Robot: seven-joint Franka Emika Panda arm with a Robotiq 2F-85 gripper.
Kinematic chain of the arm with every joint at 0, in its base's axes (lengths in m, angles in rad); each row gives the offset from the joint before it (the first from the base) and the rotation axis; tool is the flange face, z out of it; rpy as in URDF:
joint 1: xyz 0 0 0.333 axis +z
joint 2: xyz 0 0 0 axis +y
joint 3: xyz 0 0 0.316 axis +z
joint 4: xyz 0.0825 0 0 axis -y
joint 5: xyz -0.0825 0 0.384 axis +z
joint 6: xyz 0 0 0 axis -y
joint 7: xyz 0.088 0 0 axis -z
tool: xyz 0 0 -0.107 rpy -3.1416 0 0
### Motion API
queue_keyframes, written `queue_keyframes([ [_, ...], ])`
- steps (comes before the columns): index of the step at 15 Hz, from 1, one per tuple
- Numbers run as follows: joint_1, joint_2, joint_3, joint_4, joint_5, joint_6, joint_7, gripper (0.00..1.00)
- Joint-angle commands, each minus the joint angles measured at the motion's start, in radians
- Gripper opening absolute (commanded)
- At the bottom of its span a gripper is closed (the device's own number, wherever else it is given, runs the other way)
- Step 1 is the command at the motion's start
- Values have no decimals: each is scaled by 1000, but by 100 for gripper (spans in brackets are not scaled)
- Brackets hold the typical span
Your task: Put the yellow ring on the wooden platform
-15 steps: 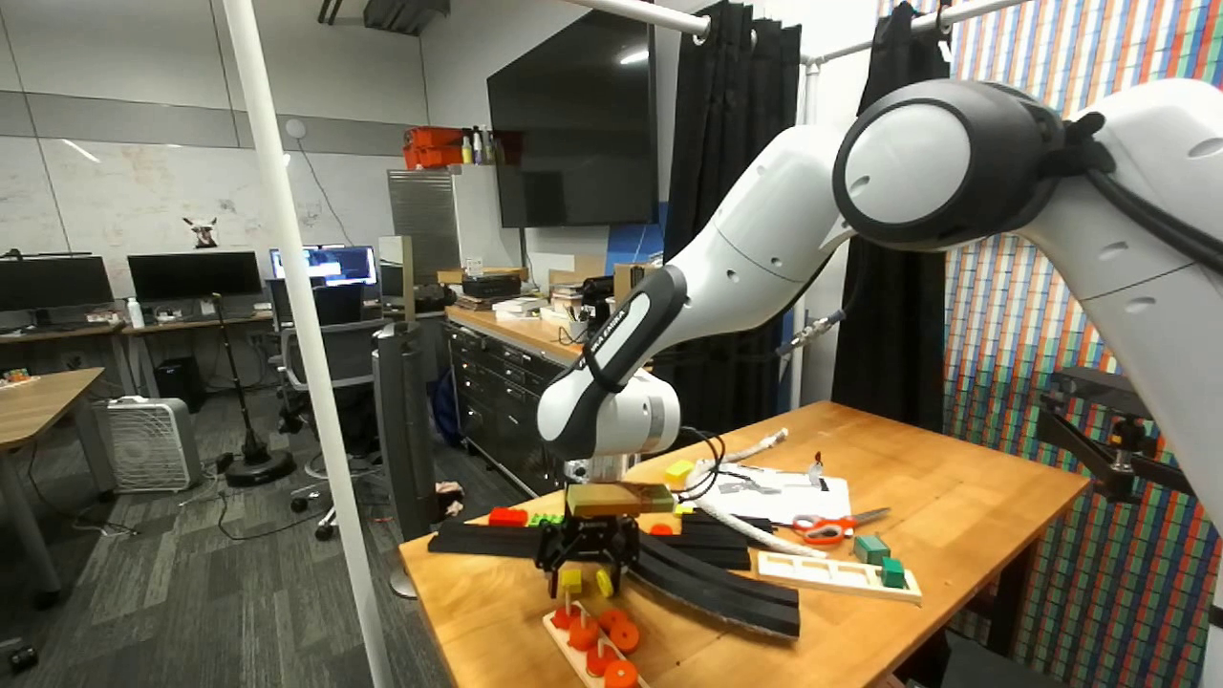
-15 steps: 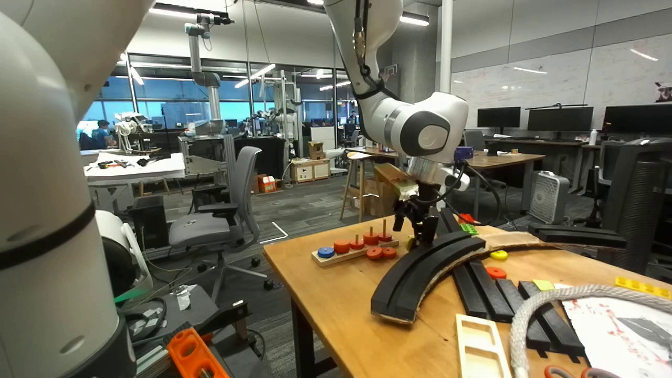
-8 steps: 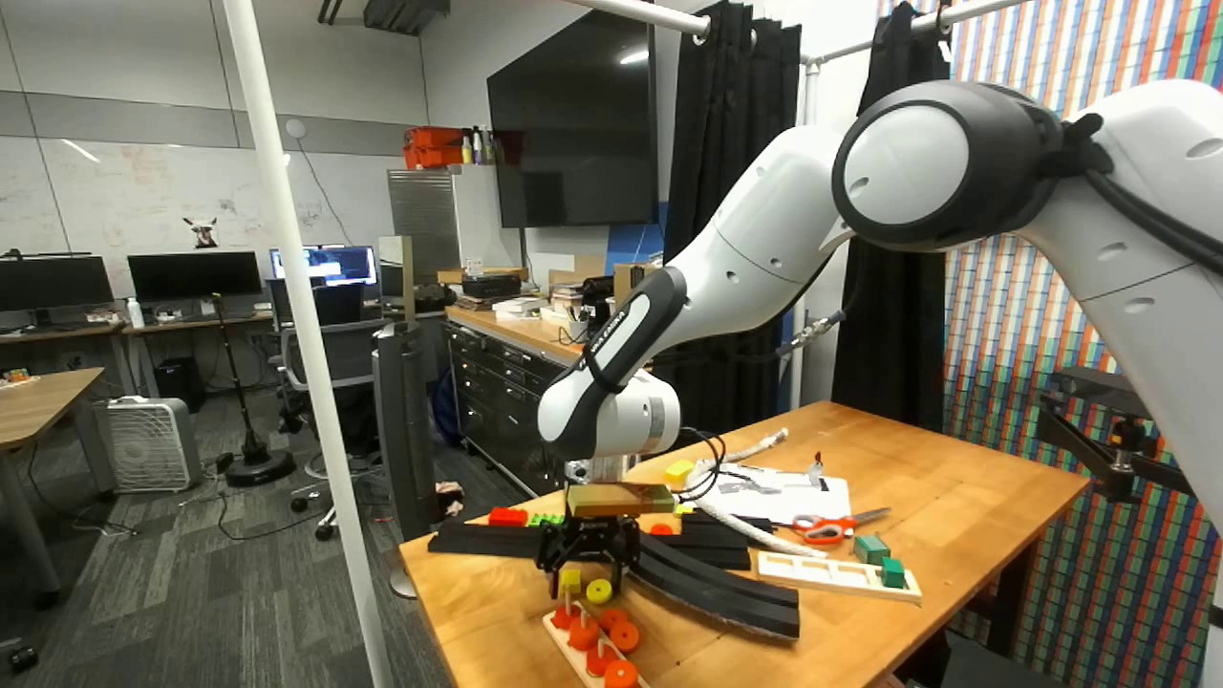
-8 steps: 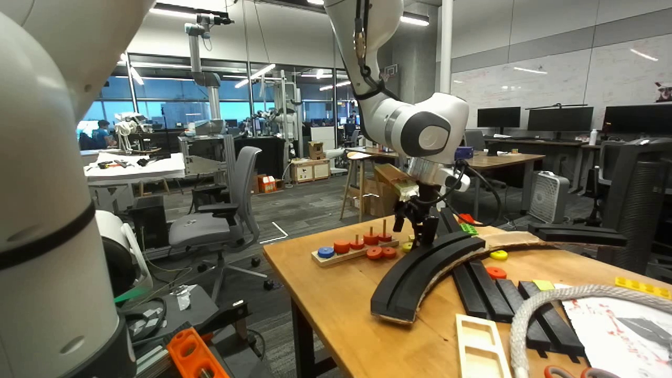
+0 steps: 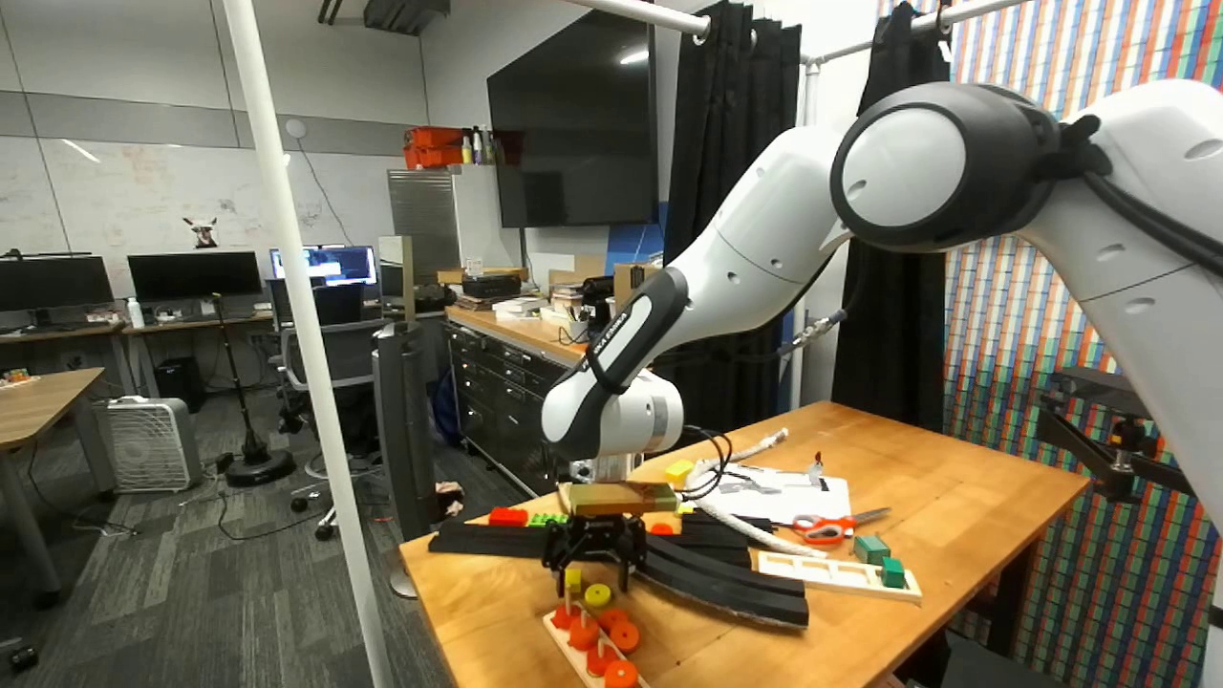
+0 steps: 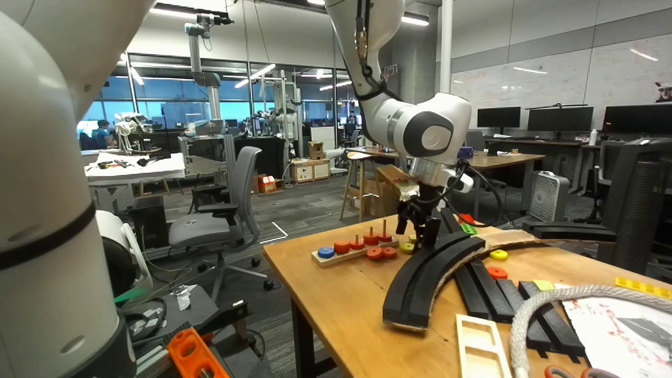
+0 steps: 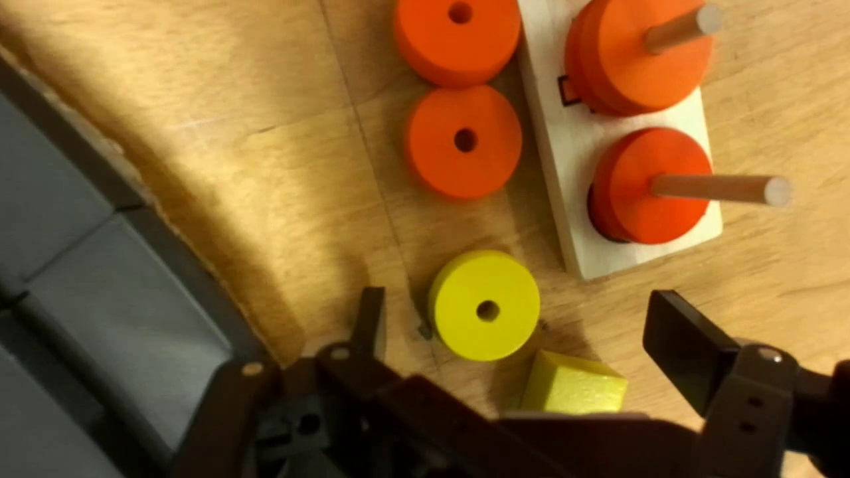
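While the claw (image 5: pixel 592 573) hangs above the surface (image 7: pixel 285 172), its two fingers (image 7: pixel 372 320) spread and gripping nothing, the yellow ring (image 7: pixel 473 292) lies on the surface beneath it, between those fingers in the wrist view and nearer the one on the side of the black strip (image 7: pixel 126 292). It rests flat, hole upward (being round, it offers no long axis to line up with), so the coming move looks mainly a descent, with a small shift to centre the ring before the grip. A yellow block (image 7: pixel 575 387) sits just beside it, also within the fingers' span, and could well be nudged or caught. The wooden platform (image 7: pixel 572 156) stands near the ring but apart from it, so the carry should be short. As for numbers: one platform, one yellow block by the claw, two loose orange-red rings (image 7: pixel 465 166) beside the platform, a third orange-red ring (image 6: pixel 496 273) farther off in an exterior view, and near that a second yellow ring (image 6: pixel 499 255). On the platform, an exterior view shows one blue ring (image 6: pixel 325 252) at an end and orange-red rings (image 6: pixel 342 247) at four places, three pegs (image 6: pixel 384 227) rising out of these; how many are stacked at each is hard to tell.
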Motion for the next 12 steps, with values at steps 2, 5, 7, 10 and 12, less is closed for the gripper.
queue_keyframes([
  [2,26,19,-43,30,-31,-32,78,100],
  [5,38,21,-56,31,-47,-36,111,100],
  [7,50,22,-64,31,-62,-38,135,100],
  [10,63,21,-72,29,-87,-41,162,92],
  [12,68,20,-75,28,-101,-46,169,66],
])
